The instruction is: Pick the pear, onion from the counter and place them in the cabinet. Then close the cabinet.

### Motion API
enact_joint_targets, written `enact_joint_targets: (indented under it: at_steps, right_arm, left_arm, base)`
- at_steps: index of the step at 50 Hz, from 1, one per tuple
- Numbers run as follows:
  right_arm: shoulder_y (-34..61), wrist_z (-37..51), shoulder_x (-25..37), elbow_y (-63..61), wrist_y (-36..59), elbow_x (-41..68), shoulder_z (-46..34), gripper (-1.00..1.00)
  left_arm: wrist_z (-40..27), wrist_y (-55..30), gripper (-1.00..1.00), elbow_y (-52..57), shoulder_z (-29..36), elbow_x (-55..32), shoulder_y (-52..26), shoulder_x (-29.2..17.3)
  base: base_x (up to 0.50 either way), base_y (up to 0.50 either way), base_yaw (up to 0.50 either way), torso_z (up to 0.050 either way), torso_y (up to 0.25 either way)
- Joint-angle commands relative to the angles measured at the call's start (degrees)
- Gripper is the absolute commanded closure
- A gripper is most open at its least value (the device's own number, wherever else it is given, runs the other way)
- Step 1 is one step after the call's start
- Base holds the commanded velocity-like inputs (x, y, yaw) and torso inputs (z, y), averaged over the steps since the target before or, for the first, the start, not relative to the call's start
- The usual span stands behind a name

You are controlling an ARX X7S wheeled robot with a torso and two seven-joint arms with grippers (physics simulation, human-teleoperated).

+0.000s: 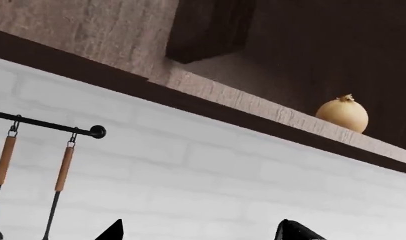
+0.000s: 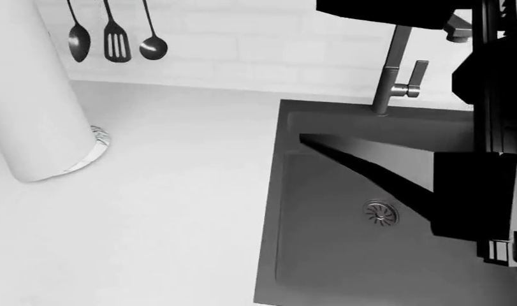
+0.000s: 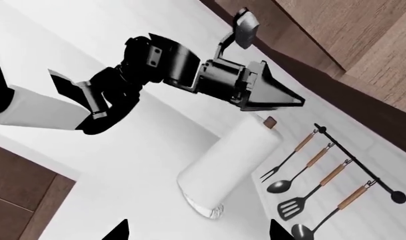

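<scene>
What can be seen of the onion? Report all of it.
The onion shows only in the left wrist view. It is a round, pale tan bulb with smooth, papery-looking skin and a small darker brown tip pointing up. It sits upright on the cabinet's wooden shelf, near the front edge, against the dark interior. Nothing else touches it; no gripper holds it.

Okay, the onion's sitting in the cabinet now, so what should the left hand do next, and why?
Probably draw the left hand back from the cabinet: the onion rests alone on its shelf edge, the hand looks open and empty below it, and no pear shows in any view yet.
</scene>
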Motion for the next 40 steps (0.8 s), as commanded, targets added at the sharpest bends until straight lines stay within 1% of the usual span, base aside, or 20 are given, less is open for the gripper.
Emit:
enact_joint_targets:
  at_steps: [1, 8, 13, 18, 22, 29, 36, 40]
  right_arm:
    - [0.09, 0.08, 0.12, 0.31, -0.36, 0.35, 0.57, -1.00]
    - [0.52, 0.09, 0.10, 0.42, -0.10, 0.53, 0.64, -1.00]
    - [0.81, 0.03, 0.07, 0.51, 0.11, 0.55, 0.61, -1.00]
    - [1.05, 0.04, 0.10, 0.56, 0.32, 0.65, 0.62, -1.00]
    - [1.36, -0.10, 0.09, 0.70, 0.50, 0.60, 0.59, -1.00]
    - [0.87, -0.11, 0.99, 0.30, 0.45, 0.83, 0.88, -1.00]
    - [-0.55, 0.08, 2.38, -0.27, 0.03, 1.03, 1.29, -1.00]
    - [-2.74, -0.97, 2.98, 0.28, 0.06, -1.10, -0.23, -1.00]
  left_arm:
    - [-11.06, 4.36, -1.00, -2.88, -5.99, -5.57, -0.78, 1.77]
    - [-16.63, 6.49, -1.00, -3.72, -8.27, -7.92, -1.29, 2.40]
    - [-22.27, 8.54, -1.00, -5.70, -9.66, -9.11, -1.17, 3.06]
    - [-24.67, 10.92, -1.00, -6.65, -11.27, -9.32, -1.18, 3.72]
    - [-22.41, 13.39, -1.00, -7.00, -12.71, -8.38, -2.11, 4.58]
    - [-17.60, 14.98, -1.00, -7.87, -12.55, -6.67, -6.81, 5.05]
    - [-15.94, 16.13, -1.00, -8.07, -12.36, -5.41, -9.85, 5.10]
    - [-15.27, 16.14, -1.00, -8.40, -11.64, -4.85, -11.95, 5.12]
  base:
    - [0.00, 0.00, 0.00, 0.000, 0.000]
    - [0.00, 0.00, 0.00, 0.000, 0.000]
    - [0.00, 0.00, 0.00, 0.000, 0.000]
    - [0.00, 0.00, 0.00, 0.000, 0.000]
    - [0.00, 0.00, 0.00, 0.000, 0.000]
    - [0.00, 0.00, 0.00, 0.000, 0.000]
    - [0.00, 0.00, 0.00, 0.000, 0.000]
    - [0.00, 0.00, 0.00, 0.000, 0.000]
